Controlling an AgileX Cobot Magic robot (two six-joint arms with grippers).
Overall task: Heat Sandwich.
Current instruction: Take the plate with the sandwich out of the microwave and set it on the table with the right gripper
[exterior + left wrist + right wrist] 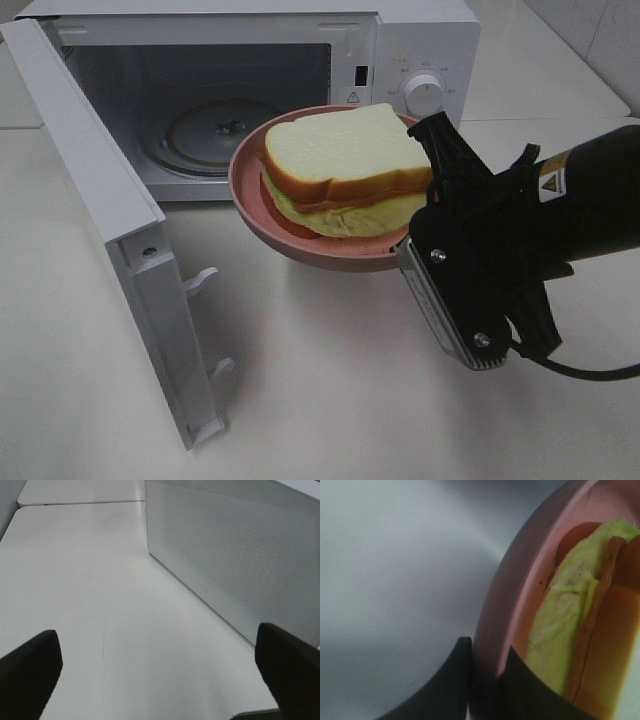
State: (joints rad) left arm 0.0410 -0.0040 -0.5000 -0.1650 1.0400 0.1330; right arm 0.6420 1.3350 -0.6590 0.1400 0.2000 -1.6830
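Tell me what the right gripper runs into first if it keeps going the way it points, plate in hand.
Probably the microwave: the right gripper, shut on the plate rim, points toward its open cavity. The sandwich rides along. Clearance past the control panel is hard to judge.

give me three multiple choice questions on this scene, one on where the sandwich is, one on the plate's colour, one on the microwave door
1. Where is the sandwich?
A. inside the microwave
B. on the plate held in front of the microwave
C. flat on the table

2. What colour is the plate?
A. pink
B. blue
C. white

3. How is the microwave door?
A. shut
B. taken off
C. swung open

Answers:
1 B: the right gripper pinches the plate's rim, and the sandwich lies on the plate outside the cavity.
2 A: its rim and inside are pink in both the high view and the right wrist view.
3 C: the door stands out to the side and the turntable shows inside.
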